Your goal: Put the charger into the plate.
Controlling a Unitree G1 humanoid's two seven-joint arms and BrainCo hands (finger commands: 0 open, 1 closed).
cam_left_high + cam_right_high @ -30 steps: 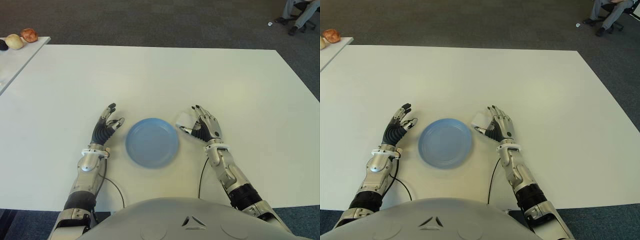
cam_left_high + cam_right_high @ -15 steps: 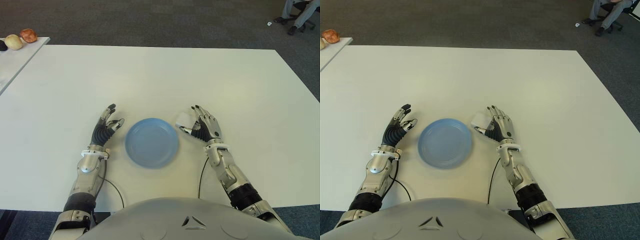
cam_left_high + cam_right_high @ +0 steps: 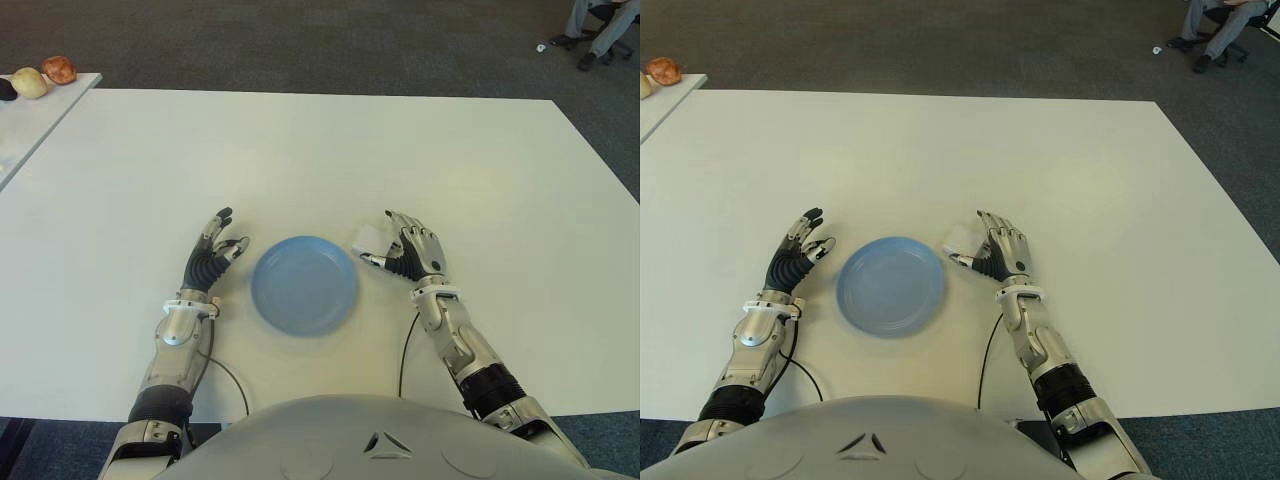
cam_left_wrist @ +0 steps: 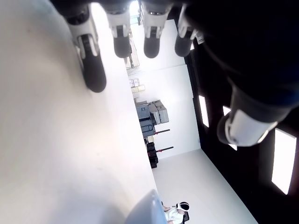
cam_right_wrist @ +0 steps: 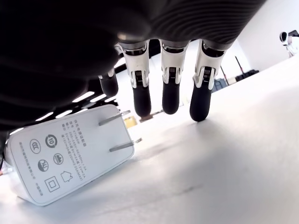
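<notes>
Your left hand [image 3: 213,252] shows just left of the blue plate [image 3: 304,285], fingers spread and holding nothing. The plate sits empty on the white table [image 3: 300,150]. Just right of the plate lies the white charger [image 3: 368,239], flat on the table with its prongs bare. Your right hand [image 3: 410,252] is right beside the charger, fingers extended alongside it, not closed on it. If you curl the fingers carelessly, they may push the smooth charger away rather than grip it.
</notes>
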